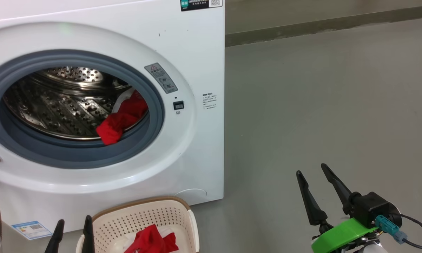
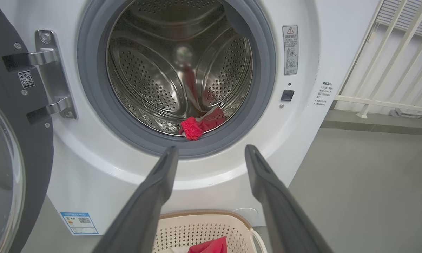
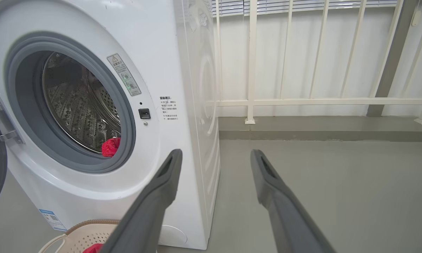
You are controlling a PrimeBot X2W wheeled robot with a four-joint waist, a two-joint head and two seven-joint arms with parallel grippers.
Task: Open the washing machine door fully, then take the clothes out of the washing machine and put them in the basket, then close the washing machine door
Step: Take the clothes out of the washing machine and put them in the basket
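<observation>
Washing machine stands open mid-unloading: the big white boxy front-loading washing machine (image 1: 197,52) spans 9 to 12 o'clock in the head view. Its large round door with a glossy black rim and clear glass window (image 2: 35,158) is swung wide on silver metal hinges (image 2: 53,70), at 9 o'clock in the left wrist view. One bright red soft fabric garment with a white part (image 1: 121,117) lies at the 4 o'clock edge of the opening. It spills from the perforated steel drum (image 1: 56,102) over its lip onto the grey rubber ring (image 1: 74,158). A second red garment (image 1: 151,240) lies inside the small cream-white perforated plastic basket with a brown woven-look rim (image 1: 162,214). The basket sits on the grey floor (image 1: 320,105) just in front of the machine, at 6 o'clock in the head view. The left hand (image 1: 74,219) hovers at 7 o'clock, just beside the basket's left rim, its two long dark fingers spread apart and holding nothing. In its own wrist view it points toward the drum opening. The right hand (image 1: 311,168) hangs at 4 o'clock above the floor, well apart from the machine, fingers likewise spread with nothing between them. A small blue label (image 1: 32,229) marks the machine's lower front at 8 o'clock. A cream-white railing (image 3: 302,102) runs beyond the machine at 1 o'clock in the right wrist view
</observation>
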